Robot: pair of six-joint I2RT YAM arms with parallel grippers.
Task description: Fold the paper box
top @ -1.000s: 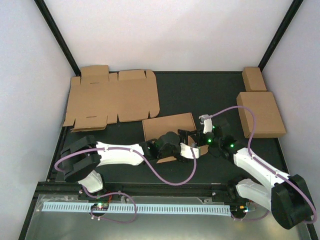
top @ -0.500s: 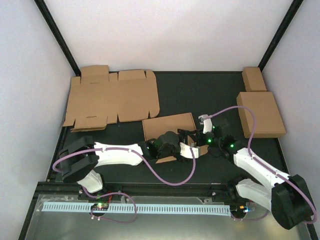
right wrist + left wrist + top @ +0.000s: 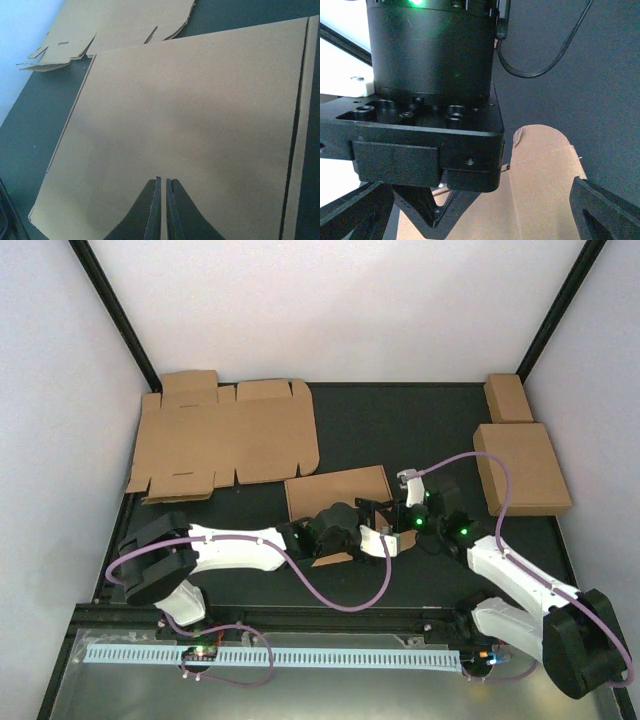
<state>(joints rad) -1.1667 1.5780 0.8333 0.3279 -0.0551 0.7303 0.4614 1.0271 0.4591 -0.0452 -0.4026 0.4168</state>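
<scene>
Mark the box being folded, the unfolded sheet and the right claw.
box being folded [image 3: 335, 492]: overhead view, its bare panel.
unfolded sheet [image 3: 225, 435]: overhead view, its middle panel.
right claw [image 3: 161, 181]: right wrist view, between its shut fingertips.

- The flat cardboard sheet [image 3: 225, 435] fills the table's [image 3: 400, 425] far left corner and reaches its left edge.
- A small oblong box [image 3: 508, 397] and a folded box [image 3: 522, 468] line the right edge, one behind the other, and block that side.
- The paper box [image 3: 335, 492] lies mid-table. Both arms crowd its near right corner, where the right gripper [image 3: 161, 180], fingers together, stands between the left gripper's [image 3: 368, 516] wide-spread fingers.
- Bare mat lies open along the far edge, between the sheet and the right-hand boxes.
- A purple cable [image 3: 350, 609] loops across the near middle.
</scene>
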